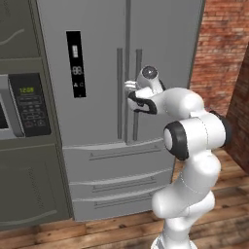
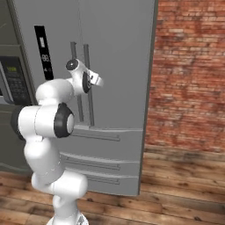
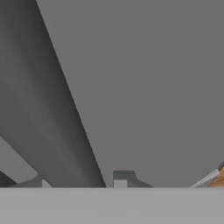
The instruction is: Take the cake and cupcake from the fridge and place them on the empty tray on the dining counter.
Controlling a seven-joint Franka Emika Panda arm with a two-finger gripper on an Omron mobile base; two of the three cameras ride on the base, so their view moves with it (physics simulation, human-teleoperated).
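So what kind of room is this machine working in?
A kitchen, most likely: a tall grey steel French-door fridge with drawers below, a dark built-in microwave beside it, a red brick wall and wooden plank floor.

We count one tall grey steel French-door fridge (image 1: 102, 97) with two vertical bar handles (image 1: 119, 92) and one black display panel (image 1: 76, 64). Below its doors we count three drawers (image 1: 116, 182).

Nearly closed fridge (image 1: 97, 97) doors block the way inside.
The left grey door stands shut, the right one slightly ajar, their two vertical bar handles (image 1: 119, 92) close together at the centre seam. A microwave cabinet (image 1: 24, 121) borders the fridge's left side; open wooden floor (image 2: 184, 184) and a brick wall (image 2: 189, 74) lie to its right.
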